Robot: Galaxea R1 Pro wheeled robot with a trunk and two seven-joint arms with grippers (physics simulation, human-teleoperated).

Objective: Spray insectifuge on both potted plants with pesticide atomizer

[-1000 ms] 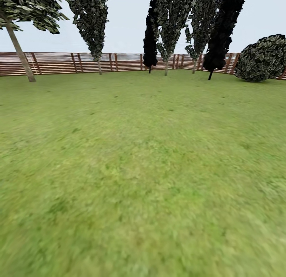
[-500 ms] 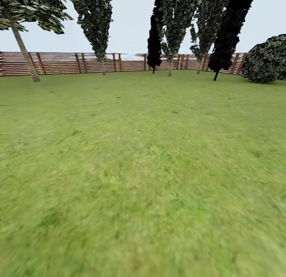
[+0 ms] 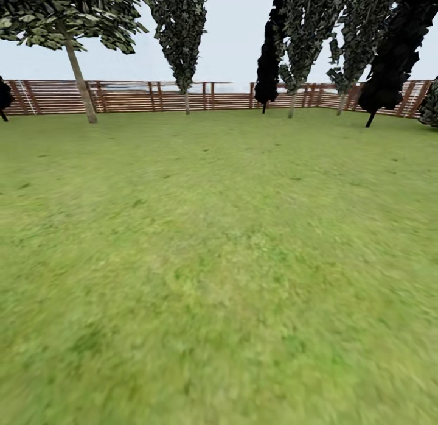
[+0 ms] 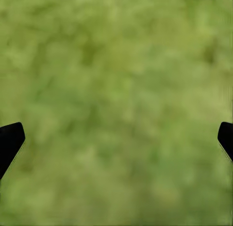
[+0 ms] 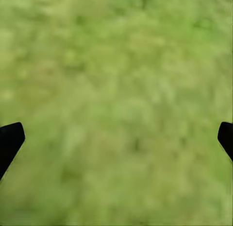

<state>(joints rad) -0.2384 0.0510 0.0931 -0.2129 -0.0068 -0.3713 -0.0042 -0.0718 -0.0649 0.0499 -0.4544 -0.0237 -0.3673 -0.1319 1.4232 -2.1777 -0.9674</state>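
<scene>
The garden lawn [image 3: 219,260] stretches ahead to a brown slatted fence [image 3: 134,96]. The pesticide atomizer and the potted plants are out of view. In the left wrist view my left gripper [image 4: 116,143] hangs open over blurred grass, its black fingertips [image 4: 9,141] at the picture's two sides with nothing between them. In the right wrist view my right gripper [image 5: 116,141] is open in the same way above grass, one black fingertip [image 5: 9,141] at each side.
Trees line the fence: a pale-trunked one [image 3: 79,78] at far left, a narrow dark one [image 3: 182,41] beside it, and a cluster of dark ones [image 3: 340,47] at right. A shrub's edge [image 3: 431,105] shows at the far right.
The whole head view has shifted: trees and fence slid to the right in the picture, and the big shrub has nearly left the right edge, so the camera turned left.
</scene>
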